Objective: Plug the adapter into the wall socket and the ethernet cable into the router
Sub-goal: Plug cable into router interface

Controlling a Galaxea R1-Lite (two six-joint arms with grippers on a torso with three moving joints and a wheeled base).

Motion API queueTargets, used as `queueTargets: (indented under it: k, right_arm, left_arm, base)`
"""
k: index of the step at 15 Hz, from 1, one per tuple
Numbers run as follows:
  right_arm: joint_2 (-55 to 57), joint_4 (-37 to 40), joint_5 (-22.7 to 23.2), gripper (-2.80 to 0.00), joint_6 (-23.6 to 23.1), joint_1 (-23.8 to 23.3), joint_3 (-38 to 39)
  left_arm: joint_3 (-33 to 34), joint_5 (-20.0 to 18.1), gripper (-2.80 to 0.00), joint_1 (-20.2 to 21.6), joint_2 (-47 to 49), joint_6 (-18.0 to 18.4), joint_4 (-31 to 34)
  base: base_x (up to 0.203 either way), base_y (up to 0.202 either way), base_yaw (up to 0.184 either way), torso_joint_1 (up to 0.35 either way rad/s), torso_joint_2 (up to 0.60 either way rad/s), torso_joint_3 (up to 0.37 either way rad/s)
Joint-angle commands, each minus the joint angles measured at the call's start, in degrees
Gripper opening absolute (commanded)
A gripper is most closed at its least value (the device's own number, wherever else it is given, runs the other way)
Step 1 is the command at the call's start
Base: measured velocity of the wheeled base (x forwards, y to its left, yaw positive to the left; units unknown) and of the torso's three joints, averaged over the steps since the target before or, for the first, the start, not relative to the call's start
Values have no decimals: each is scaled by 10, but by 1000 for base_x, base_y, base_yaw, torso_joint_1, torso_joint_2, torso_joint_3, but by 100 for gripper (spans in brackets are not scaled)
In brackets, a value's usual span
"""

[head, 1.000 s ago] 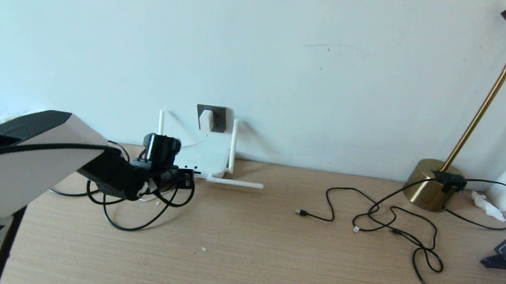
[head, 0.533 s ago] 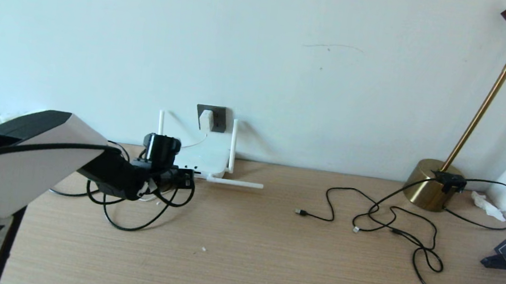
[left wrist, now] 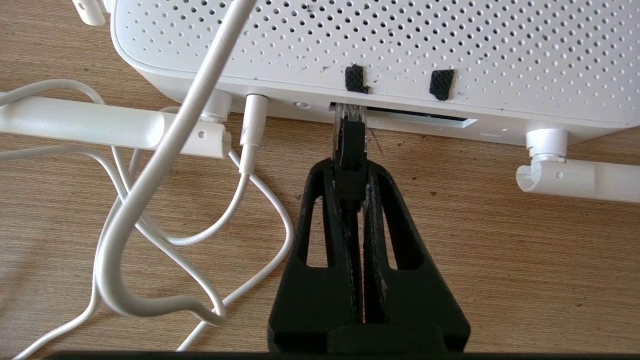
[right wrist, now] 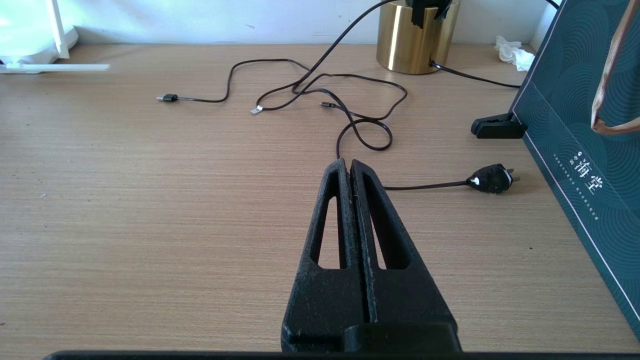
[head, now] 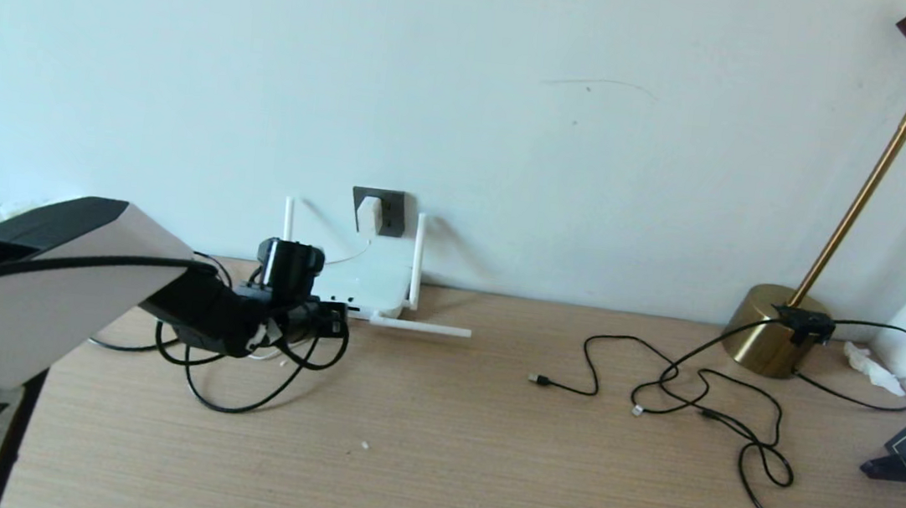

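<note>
Nothing has moved since the earlier frame: left tool [left wrist: 350, 172] clenched on ethernet cable [left wrist: 351, 150] at router [left wrist: 400, 45] port, centre frame. Risk: a skewed push jams the clip or slides the router across the counter [left wrist: 500, 260]. Right tool [right wrist: 352, 170] clenched empty, parked.

1. The left gripper [left wrist: 350, 175] is clamped on the ethernet cable [left wrist: 351, 150]; the plug's clear tip sits at the mouth of a port slot on the router [left wrist: 380, 45].
2. White cords [left wrist: 150, 200] loop over the wooden table [left wrist: 525, 260] beside an antenna [left wrist: 100, 125].
</note>
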Motion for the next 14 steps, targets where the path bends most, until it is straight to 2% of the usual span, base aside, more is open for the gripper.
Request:
queueTargets:
  k: [1,14]
  right_arm:
    - [0,0,0,-280,0,1,0]
    - [0,0,0,-280,0,1,0]
  left_arm:
    - [3,1,-280,-1,-2,-1,-1]
    - [11,2,-280,-5,-6,-1,-2]
  base:
    - [0,0,0,0,0,0]
    - [0,0,0,0,0,0]
